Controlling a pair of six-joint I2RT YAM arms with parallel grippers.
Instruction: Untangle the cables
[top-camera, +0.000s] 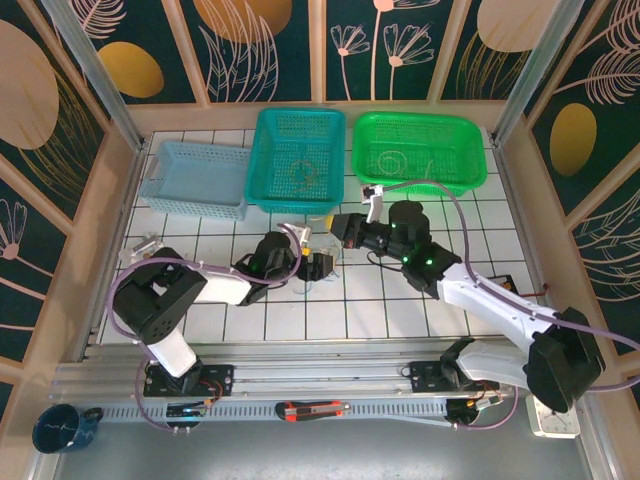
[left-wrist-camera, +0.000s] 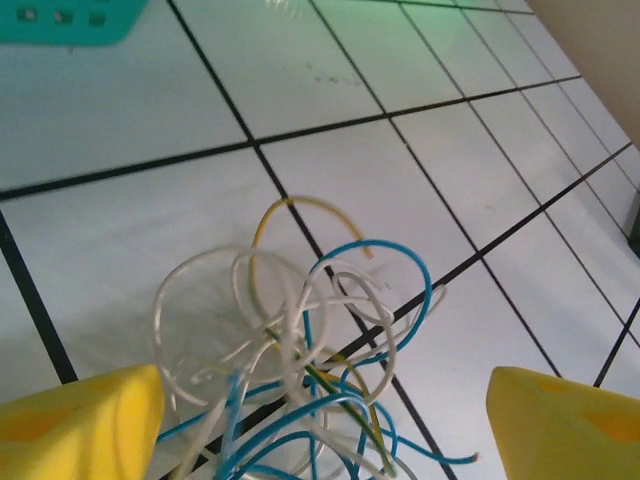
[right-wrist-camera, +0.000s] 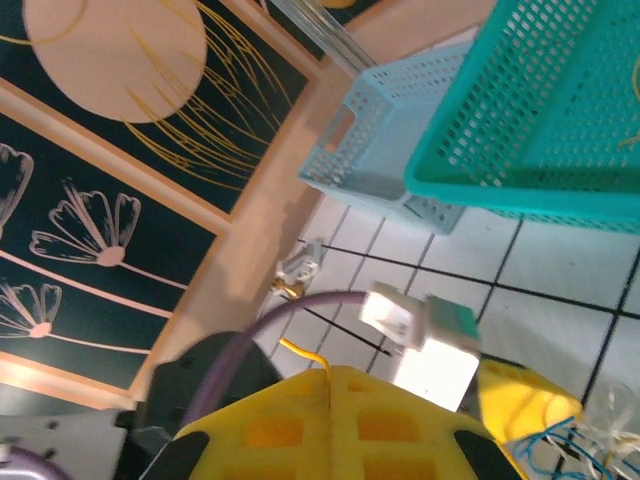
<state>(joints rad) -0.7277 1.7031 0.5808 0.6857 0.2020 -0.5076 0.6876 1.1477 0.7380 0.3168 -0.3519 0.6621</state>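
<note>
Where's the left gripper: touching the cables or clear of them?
Cannot tell. In the left wrist view the cables vanish behind one finger of the left gripper; contact unclear.

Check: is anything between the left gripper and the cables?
Nothing visible stands in the way. The cables lie on the tiled table, directly between the open yellow fingers of the left gripper.

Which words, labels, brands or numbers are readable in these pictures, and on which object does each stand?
No text can be read.
The wall panels bear only flower and leaf drawings.
Any marking on the red and black tool by the near rail is too small to read.
</note>
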